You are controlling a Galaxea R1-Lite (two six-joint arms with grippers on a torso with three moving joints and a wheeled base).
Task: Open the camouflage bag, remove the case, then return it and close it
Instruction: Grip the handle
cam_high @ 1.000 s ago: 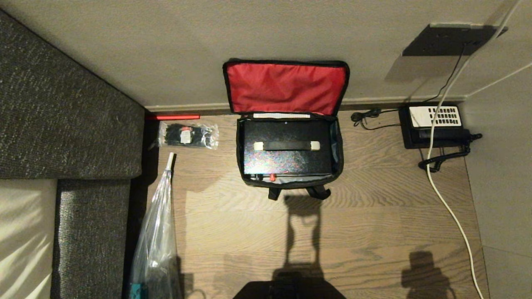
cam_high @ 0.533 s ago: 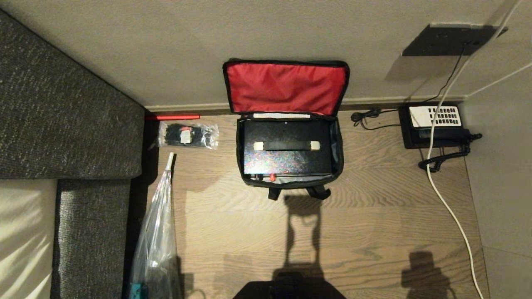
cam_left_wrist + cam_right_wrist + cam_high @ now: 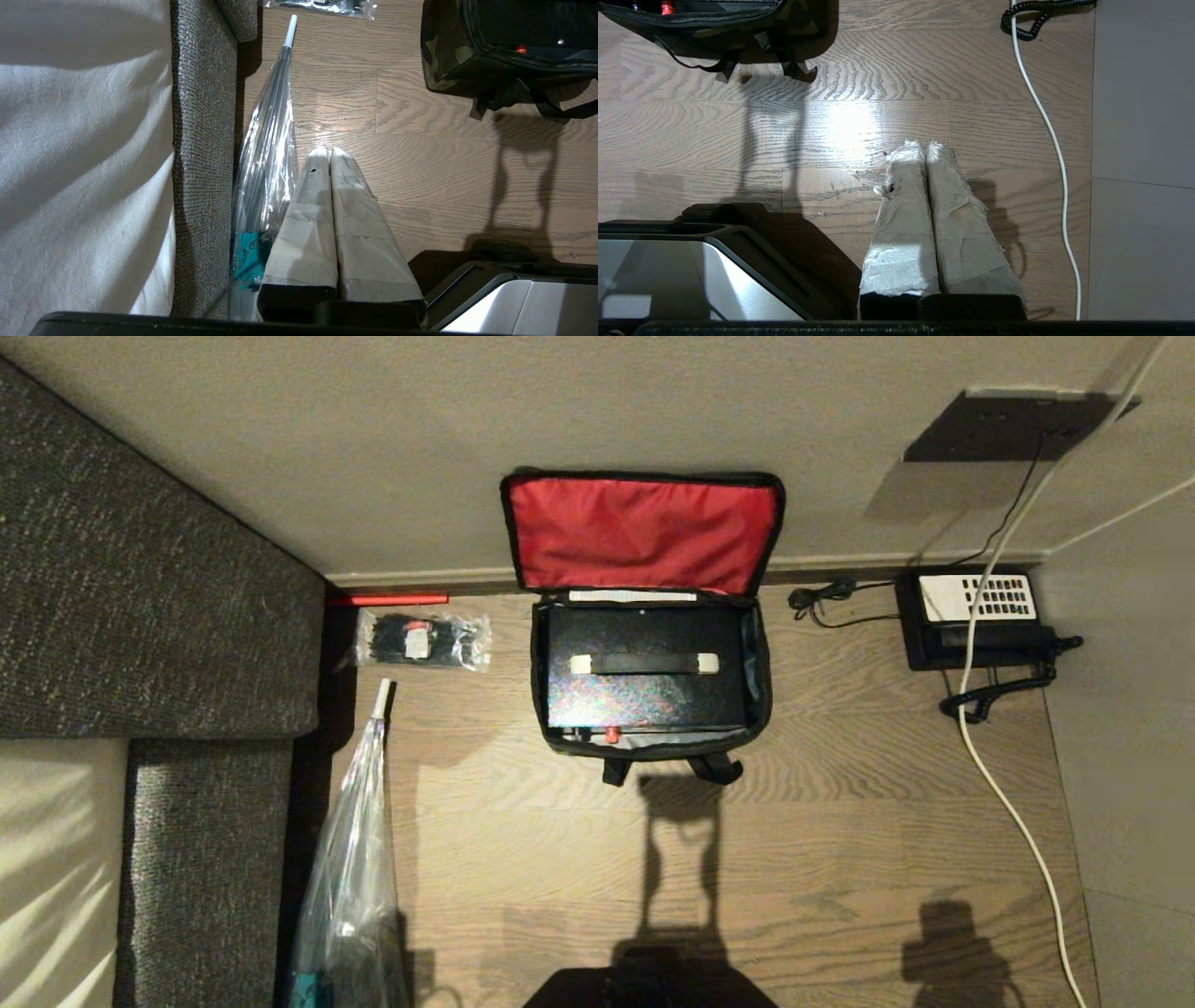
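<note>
While neither arm shows in the head view, the bag [image 3: 651, 616] stands open on the floor [image 3: 840, 821], lid against the wall, long axis left-right. Inside lies the case [image 3: 644, 695], latch toward the robot. Both left gripper [image 3: 330, 151] and right gripper [image 3: 926, 144] hang closed, empty, well short of it.

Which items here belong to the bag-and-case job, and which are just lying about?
Job: camouflage bag, lid open; case inside it.

Lying about: packet of black ties; clear umbrella; desk telephone; white cable; sofa.
</note>
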